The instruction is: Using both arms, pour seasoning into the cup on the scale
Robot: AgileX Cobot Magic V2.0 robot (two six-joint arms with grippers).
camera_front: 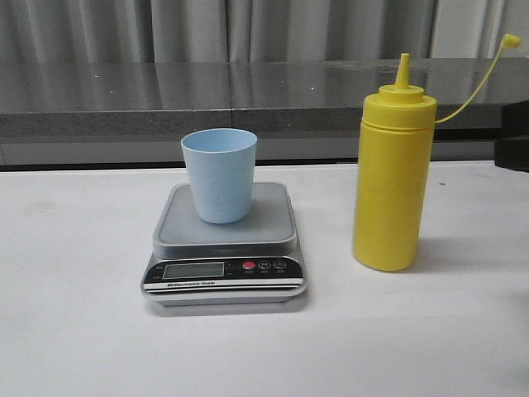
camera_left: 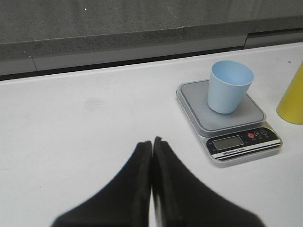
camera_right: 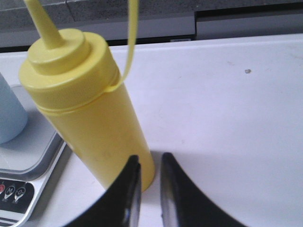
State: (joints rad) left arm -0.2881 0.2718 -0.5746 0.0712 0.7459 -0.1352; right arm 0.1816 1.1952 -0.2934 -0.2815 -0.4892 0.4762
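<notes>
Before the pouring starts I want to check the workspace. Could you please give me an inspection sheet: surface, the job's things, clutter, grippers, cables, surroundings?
Surface: white table, a small dark speck seen in the right wrist view.
Job's things: blue cup upright on the scale; yellow bottle upright to the right of the scale, nozzle uncapped, cap hanging on its tether.
Clutter: nothing seen.
Grippers: left gripper shut, empty, over bare table; right gripper slightly open, close to the bottle, holding nothing.
Cables: nothing seen.
Surroundings: grey ledge behind the table, curtains above.
</notes>
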